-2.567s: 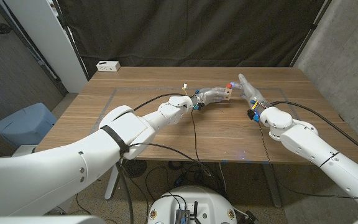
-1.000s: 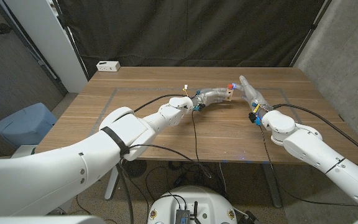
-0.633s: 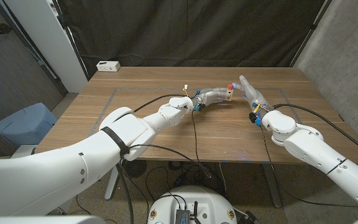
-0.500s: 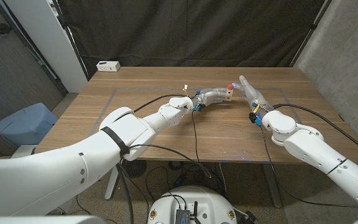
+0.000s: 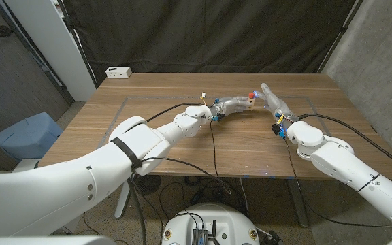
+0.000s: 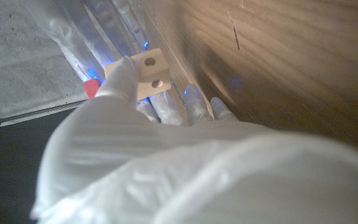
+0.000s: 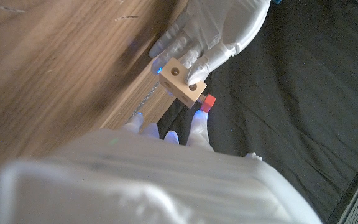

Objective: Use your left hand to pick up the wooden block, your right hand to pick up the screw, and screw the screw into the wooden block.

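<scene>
Above the table's far middle, my left hand (image 5: 231,104) grips a small pale wooden block (image 5: 250,102). The block (image 6: 148,73) shows two round holes between my left thumb and fingers. My right hand (image 5: 272,100) reaches in from the right, and its fingertips (image 7: 197,118) are beside a red-headed screw (image 5: 253,93). The red head (image 7: 208,102) sits right beside the block (image 7: 182,79), at the far end towards the curtain. The screw's shank is hidden, so I cannot tell whether it is in a hole. The same red head (image 6: 92,88) sits at the tips of my right fingers (image 6: 98,28).
A white box (image 5: 118,71) lies at the table's (image 5: 148,146) far left corner. A black cable (image 5: 211,139) runs from my left wrist across the table to its near edge. A black curtain hangs behind the table, and a blue seat (image 5: 26,136) stands off to the left.
Since the earliest frame my right forearm has shifted slightly and the hand has stayed close to the block. Over the last second nothing has visibly moved.
</scene>
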Robot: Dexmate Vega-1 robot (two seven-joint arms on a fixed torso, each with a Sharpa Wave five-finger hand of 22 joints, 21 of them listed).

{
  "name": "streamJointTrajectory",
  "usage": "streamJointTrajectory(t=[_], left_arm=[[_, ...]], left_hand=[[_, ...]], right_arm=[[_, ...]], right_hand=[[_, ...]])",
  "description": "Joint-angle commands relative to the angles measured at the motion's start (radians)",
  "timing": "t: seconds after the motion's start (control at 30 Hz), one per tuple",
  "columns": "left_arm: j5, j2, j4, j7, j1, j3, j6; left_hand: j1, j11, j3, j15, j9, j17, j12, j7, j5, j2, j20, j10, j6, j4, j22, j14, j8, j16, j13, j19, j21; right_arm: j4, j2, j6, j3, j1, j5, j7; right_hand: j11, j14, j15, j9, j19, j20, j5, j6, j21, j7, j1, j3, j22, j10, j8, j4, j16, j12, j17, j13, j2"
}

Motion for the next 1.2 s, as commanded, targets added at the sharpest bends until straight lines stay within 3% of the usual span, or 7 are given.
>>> streamJointTrajectory(t=[0.03,0.57,1.2], left_arm=[[-0.001,-0.001,-0.001,0.013,-0.005,0.003,0.015],[0.0,0.018,-0.054,0.021,0.013,0.006,0.045],[0.001,0.022,-0.069,0.027,0.017,0.009,0.056]], left_hand=[[-0.001,0.003,0.004,-0.059,0.004,0.003,0.007,0.037,0.004,0.011,-0.002,0.009,0.043,0.005,0.005,0.007,0.008,0.004,0.005,0.003,0.007],[-0.002,0.004,0.003,-0.058,0.004,0.004,0.007,0.036,0.004,0.011,0.0,0.01,0.042,0.005,0.005,0.007,0.008,0.004,0.005,0.003,0.007],[-0.001,0.004,0.004,-0.057,0.004,0.004,0.006,0.038,0.005,0.012,0.001,0.009,0.042,0.005,0.005,0.008,0.008,0.004,0.005,0.003,0.007]], right_arm=[[-0.001,0.005,-0.002,-0.01,-0.002,0.0,0.003],[-0.007,0.002,-0.007,-0.018,-0.001,-0.005,0.006],[-0.037,-0.014,-0.016,-0.008,-0.017,-0.007,0.001]], right_hand=[[0.004,-0.156,0.004,0.003,0.005,0.0,0.01,0.007,0.007,0.002,0.0,0.003,0.0,-0.084,0.007,0.0,0.007,0.005,0.002,0.0,0.031],[0.005,-0.154,0.003,0.003,0.01,0.002,0.01,0.013,0.008,0.001,0.001,0.003,0.0,-0.08,0.008,0.0,0.008,0.006,0.002,0.0,0.032],[0.006,-0.152,0.002,0.003,0.014,0.001,0.011,0.022,0.008,0.002,0.004,0.006,0.0,-0.074,0.01,-0.002,0.008,0.007,0.001,0.0,0.033]])
